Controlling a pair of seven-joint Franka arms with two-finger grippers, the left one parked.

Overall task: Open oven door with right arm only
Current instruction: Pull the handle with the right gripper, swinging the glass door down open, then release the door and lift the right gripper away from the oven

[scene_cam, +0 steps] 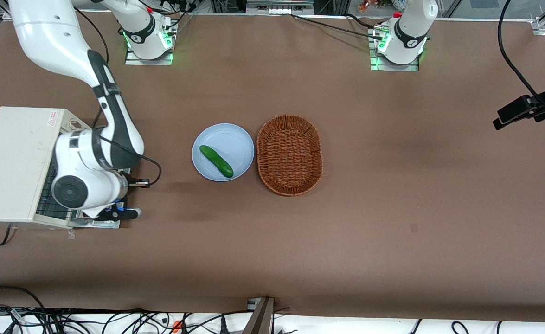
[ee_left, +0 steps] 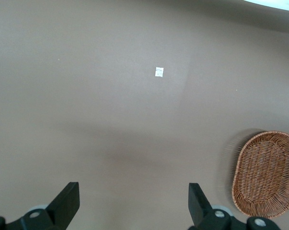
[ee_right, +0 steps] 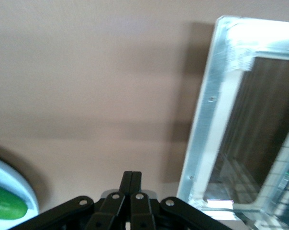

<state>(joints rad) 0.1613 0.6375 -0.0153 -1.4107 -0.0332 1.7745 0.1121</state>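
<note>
White oven (scene_cam: 15, 162) sits at the working arm's end of the table, its oven door (ee_right: 230, 120) folded down flat. Black gripper (ee_right: 132, 178) hangs beside the door's edge, fingers pressed together, gripping nothing. Cucumber (scene_cam: 216, 161) rests on a pale blue plate (scene_cam: 235, 139), just beside a wicker basket (scene_cam: 290, 154).

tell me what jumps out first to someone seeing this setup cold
The white oven at the working arm's end of the table, its door folded down flat. The right arm hangs over that door with its tool shut and holding nothing. Mid-table, a cucumber lies on a plate beside a wicker basket.
</note>
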